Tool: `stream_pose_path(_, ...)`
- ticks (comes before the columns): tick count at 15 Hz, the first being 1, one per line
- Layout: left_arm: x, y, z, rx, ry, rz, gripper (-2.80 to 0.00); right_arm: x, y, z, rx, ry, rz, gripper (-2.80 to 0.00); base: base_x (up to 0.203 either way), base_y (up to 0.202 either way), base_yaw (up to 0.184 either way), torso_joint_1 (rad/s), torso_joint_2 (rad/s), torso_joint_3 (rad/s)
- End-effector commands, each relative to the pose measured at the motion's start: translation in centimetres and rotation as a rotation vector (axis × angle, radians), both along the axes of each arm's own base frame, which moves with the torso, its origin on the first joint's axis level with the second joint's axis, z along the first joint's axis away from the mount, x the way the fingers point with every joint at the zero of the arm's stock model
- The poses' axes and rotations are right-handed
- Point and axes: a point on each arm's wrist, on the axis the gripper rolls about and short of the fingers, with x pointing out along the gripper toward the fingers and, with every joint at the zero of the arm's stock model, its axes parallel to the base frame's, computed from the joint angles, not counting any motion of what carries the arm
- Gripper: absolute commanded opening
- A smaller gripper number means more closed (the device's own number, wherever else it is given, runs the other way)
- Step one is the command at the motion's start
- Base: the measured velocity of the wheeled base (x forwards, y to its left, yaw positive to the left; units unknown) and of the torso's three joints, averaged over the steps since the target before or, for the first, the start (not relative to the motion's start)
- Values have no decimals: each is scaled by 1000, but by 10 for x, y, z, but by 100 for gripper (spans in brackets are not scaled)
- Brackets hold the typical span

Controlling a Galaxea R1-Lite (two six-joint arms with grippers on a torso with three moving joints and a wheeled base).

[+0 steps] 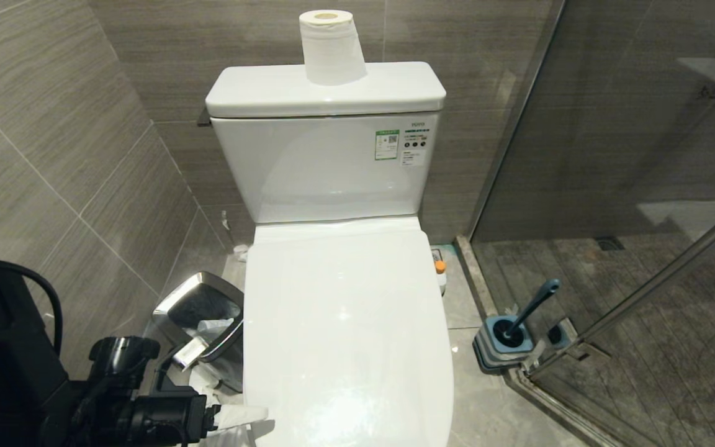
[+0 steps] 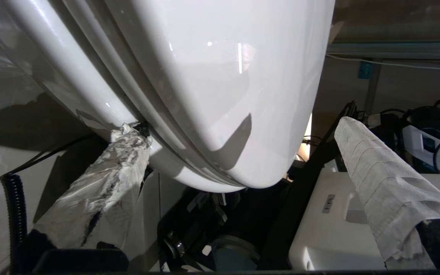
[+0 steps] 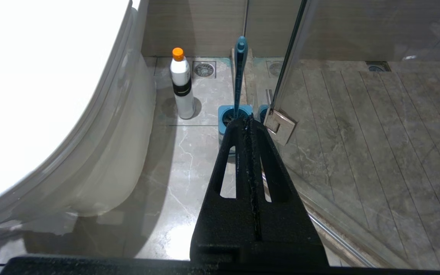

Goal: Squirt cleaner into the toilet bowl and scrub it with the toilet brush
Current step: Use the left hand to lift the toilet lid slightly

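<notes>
The white toilet's lid (image 1: 345, 329) is down, so the inside of the toilet bowl is hidden; only its outer ceramic side (image 3: 105, 168) shows. The cleaner (image 3: 181, 86), a white bottle with an orange cap (image 1: 439, 267), stands on the floor right of the toilet. The toilet brush (image 1: 534, 304) leans in its blue holder (image 1: 503, 344) by the shower door. My left gripper (image 1: 252, 425) is open at the lid's front left edge. Its white-wrapped fingers (image 2: 101, 191) straddle the lid's front, one tip against the rim. My right gripper (image 3: 247, 120) is shut and empty, high over the floor, pointing at the brush (image 3: 239, 72).
A steel-rimmed bin (image 1: 199, 310) holding paper stands left of the toilet, close to my left arm. A toilet paper roll (image 1: 331, 46) sits on the tank. The glass shower door (image 1: 643, 155) and its hinge (image 3: 279, 126) border the brush on the right.
</notes>
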Motion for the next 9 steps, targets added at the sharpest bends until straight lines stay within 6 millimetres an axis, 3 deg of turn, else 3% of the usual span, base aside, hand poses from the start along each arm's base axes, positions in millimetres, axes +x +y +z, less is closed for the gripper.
stream_pose_path(1, 1, -1, -2, 1, 3, -4, 0, 0, 0, 0, 0, 1, 0, -280, 0, 0, 0, 0, 0, 0)
stream_pose_path(9, 5, -22, -2, -11, 2, -85, 0, 0, 0, 0, 0, -1, 0, -280, 0, 0, 0, 0, 0, 0)
